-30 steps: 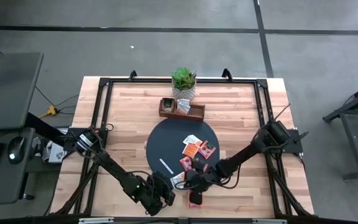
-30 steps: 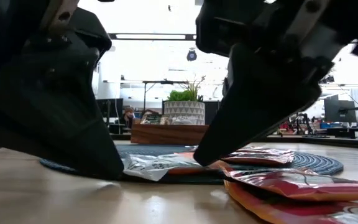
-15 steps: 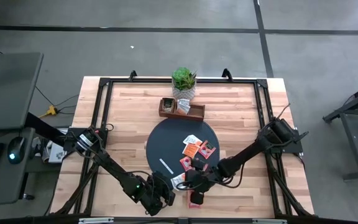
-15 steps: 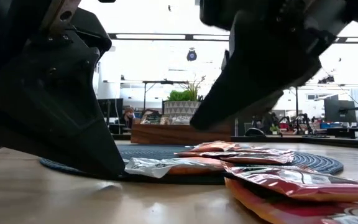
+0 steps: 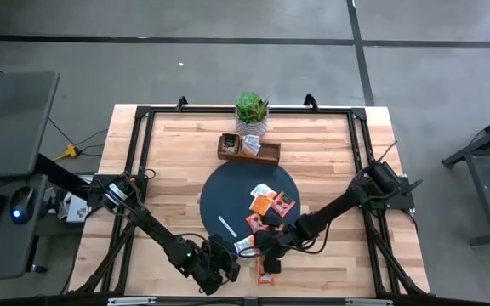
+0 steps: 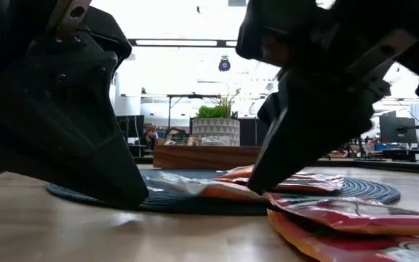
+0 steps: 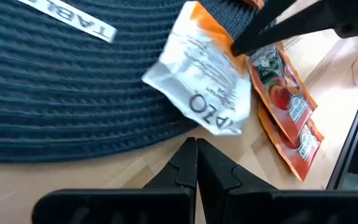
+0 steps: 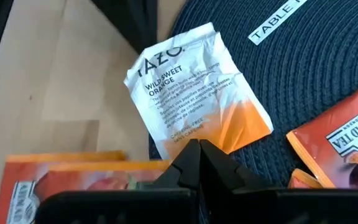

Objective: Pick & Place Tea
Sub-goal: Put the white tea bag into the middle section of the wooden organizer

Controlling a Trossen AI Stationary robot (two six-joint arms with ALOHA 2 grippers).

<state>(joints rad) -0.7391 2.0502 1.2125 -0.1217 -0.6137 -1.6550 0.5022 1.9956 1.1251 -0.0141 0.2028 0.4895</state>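
Observation:
A white and orange tea sachet lies across the near edge of the dark round mat, partly over the wood. My right gripper, shut, comes down on its orange end. My left gripper, also shut, stands with its tips on the wood just beside the sachet's white end. Two red sachets lie stacked on the wood close by. Several more sachets rest on the mat. My right gripper presses its shut fingertips down on the sachet's orange end. It comes slanting down from the table's right. The sachet lies on the mat's edge, its white end a little raised. My left gripper stands beside the white end; I cannot tell whether it touches it.
A thin white strip lies on the mat's near left part. A brown wooden tray and a potted plant stand at the far middle. Bare wood stretches to the mat's left and right.
My right gripper has risen off the sachet, rolled about its own line, and come down again on the sachet's orange end. The sachet's white end, flat on the mat's edge before, now stands a little raised. The left arm has kept still.

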